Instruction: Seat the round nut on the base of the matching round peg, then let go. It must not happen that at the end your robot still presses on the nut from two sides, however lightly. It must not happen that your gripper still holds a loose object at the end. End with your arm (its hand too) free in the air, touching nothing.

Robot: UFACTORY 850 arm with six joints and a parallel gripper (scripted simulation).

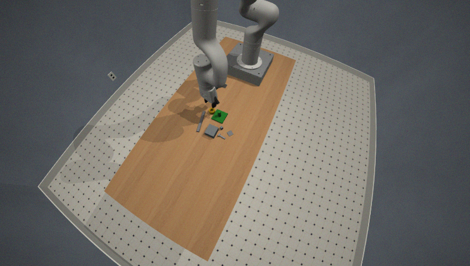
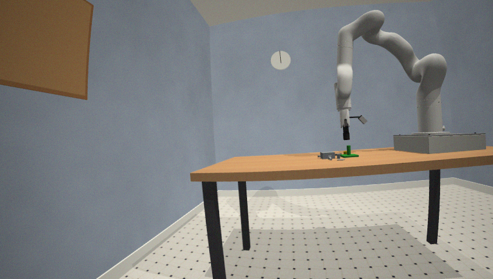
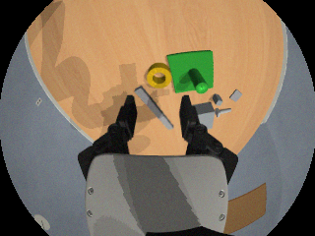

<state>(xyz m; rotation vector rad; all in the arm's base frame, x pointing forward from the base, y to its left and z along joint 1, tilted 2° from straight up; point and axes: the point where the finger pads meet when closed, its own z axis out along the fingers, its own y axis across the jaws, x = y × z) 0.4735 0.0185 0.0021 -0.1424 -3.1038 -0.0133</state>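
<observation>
A yellow round nut (image 1: pixel 211 110) lies flat on the wooden table, right beside the green square base (image 1: pixel 219 115) with its upright green round peg (image 1: pixel 218 113). In the wrist view the nut (image 3: pixel 157 77) touches the left edge of the green base (image 3: pixel 191 71), and the peg (image 3: pixel 197 79) stands on it. My gripper (image 3: pixel 157 103) is open and empty, hovering above the table just short of the nut. In the side view the gripper (image 2: pixel 346 132) hangs a short way above the peg (image 2: pixel 348 149).
A grey bar (image 1: pixel 200 121) lies left of the nut. A grey square block (image 1: pixel 210 130), a small grey bolt (image 1: pixel 220 135) and a small grey plate (image 1: pixel 230 133) lie in front of the green base. The arm's grey mount (image 1: pixel 250 67) stands at the table's far end.
</observation>
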